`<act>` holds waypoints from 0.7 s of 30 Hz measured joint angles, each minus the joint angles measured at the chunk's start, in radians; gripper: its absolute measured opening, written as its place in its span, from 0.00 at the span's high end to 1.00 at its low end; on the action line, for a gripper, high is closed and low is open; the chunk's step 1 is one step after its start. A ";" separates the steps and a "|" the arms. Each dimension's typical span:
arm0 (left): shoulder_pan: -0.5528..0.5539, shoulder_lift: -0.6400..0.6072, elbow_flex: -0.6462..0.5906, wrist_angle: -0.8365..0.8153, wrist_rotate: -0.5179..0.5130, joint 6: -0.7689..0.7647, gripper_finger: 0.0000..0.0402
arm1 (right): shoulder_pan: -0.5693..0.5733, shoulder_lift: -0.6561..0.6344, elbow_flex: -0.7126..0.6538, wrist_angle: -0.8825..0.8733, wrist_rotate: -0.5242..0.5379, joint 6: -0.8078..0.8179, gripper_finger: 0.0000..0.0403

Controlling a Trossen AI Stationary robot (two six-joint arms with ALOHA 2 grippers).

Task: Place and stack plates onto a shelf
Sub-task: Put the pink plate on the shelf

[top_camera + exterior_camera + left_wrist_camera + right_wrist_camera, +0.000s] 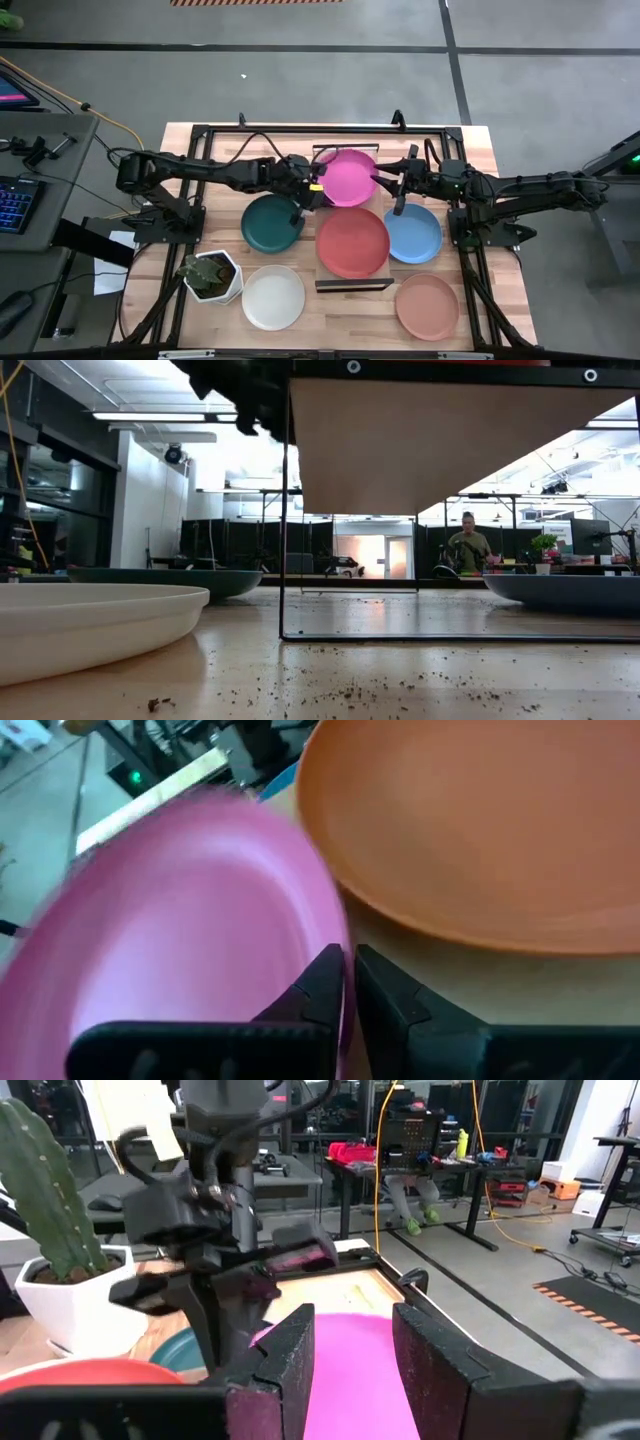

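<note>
The left tool (347, 982) pinches the magenta plate's (349, 178) rim over the shelf (352, 240). The right tool (352, 1342) stands open at its opposite rim. The coral plate (353, 242) covers about half of the shelf. A cactus fills the white pot (214, 279) on the counter (500, 300).

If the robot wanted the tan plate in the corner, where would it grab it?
Probably by the thin raised rim of the salmon tan plate, pinched from above. It lies flat and shallow, apart from the other plates, so only the edge offers a hold. The right gripper is nearer.
</note>
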 joint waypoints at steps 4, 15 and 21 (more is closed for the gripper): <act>0.000 0.024 0.003 0.010 -0.038 0.003 0.93 | 0.000 0.000 0.000 -0.006 0.000 0.000 0.69; -0.010 0.019 0.003 0.007 -0.040 -0.026 0.93 | 0.000 0.000 0.000 -0.014 0.000 0.000 0.69; -0.027 0.019 0.003 0.007 -0.054 -0.025 0.93 | 0.000 0.000 0.000 -0.014 0.000 0.000 0.69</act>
